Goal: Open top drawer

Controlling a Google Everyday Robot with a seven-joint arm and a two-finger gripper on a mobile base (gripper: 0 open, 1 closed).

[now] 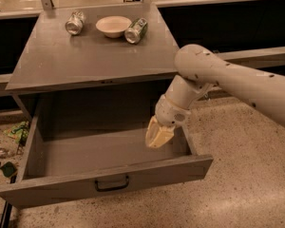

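On the speckled floor, the top drawer stands pulled out. The gripper hangs inside the drawer's right end, fingers pressed together.

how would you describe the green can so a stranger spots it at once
Find the grey cabinet with its top drawer open and the gripper hanging at the drawer's right end. At the back of the cabinet's top a white bowl sits between two cans on their sides. The green can is right of the bowl; the left can is silver.
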